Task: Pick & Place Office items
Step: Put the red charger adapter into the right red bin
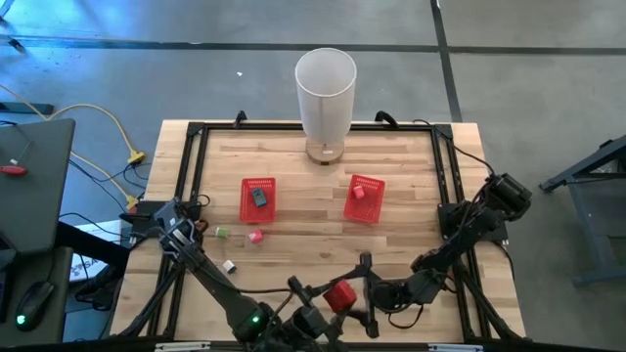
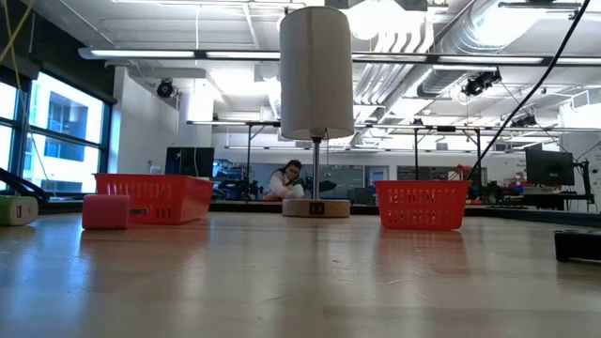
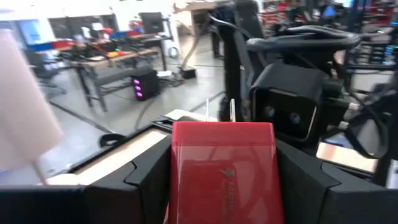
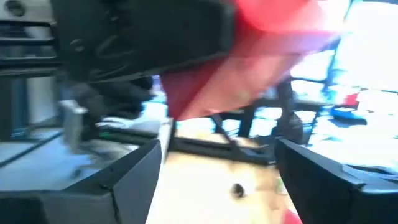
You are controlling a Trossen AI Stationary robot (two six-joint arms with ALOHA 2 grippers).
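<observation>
Red, box-shaped and marked with a small logo, one office item (image 3: 222,168) sits clamped between the fingers of the left gripper (image 1: 337,298), lifted above the near edge of the wooden table (image 1: 411,166), near its middle. In the left wrist view it fills the gap between the two dark fingers (image 3: 134,177). The right gripper (image 1: 377,293) is just beside it, facing the red block; its jaws stand apart with nothing between them, and the red item (image 4: 261,56) looms close ahead of it in the right wrist view.

Other office items lie elsewhere. A dark item (image 1: 258,196) rests inside the left red mesh basket (image 1: 246,207), and a small red one (image 1: 359,193) inside the right red mesh basket (image 1: 374,208). On the bare wood near the left basket lie a green piece (image 1: 222,233), a pink piece (image 1: 255,236) and, closer to the near edge, a white piece (image 1: 229,265).

A tall white cylinder (image 1: 325,93) stands on a round base at the far middle of the table. In the low view a person (image 2: 287,180) sits in the room beyond.
</observation>
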